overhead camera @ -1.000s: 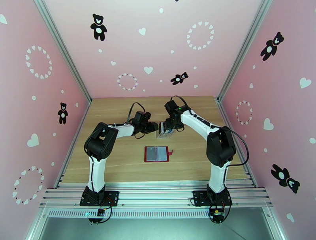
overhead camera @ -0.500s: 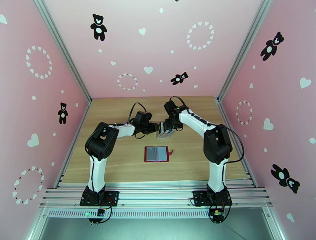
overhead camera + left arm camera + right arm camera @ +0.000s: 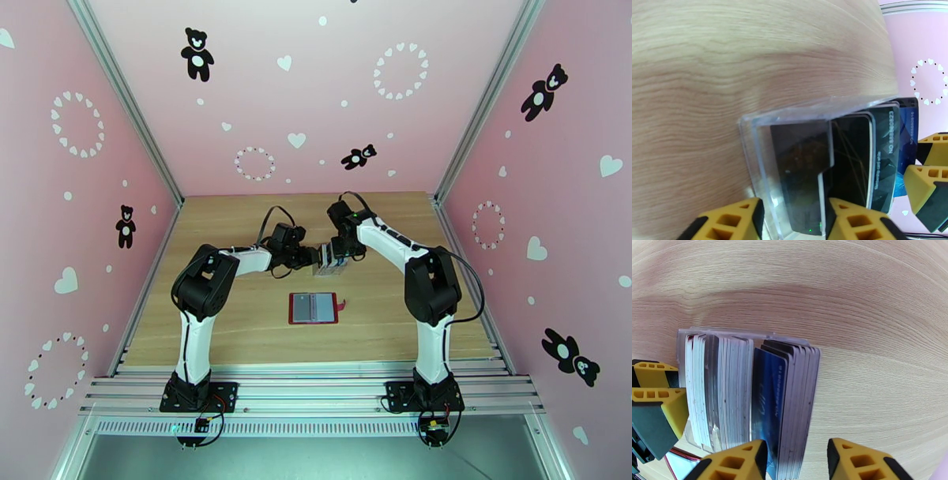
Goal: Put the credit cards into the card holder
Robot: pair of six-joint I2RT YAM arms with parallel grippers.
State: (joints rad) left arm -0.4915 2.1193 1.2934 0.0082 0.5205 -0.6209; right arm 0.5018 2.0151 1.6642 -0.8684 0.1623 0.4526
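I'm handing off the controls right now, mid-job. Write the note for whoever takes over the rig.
Left gripper: jaws straddle the end wall of the clear rack; clamped or not, I cannot tell.
Right gripper: jaws open around the right-hand bunch of credit cards in that rack, not yet pinching.
Card holder: lies open on the table, nearer the arm bases.
Done: no card in the holder that I can make out.
Left: grip one card, lift it out, slide it into a holder pocket, repeat.
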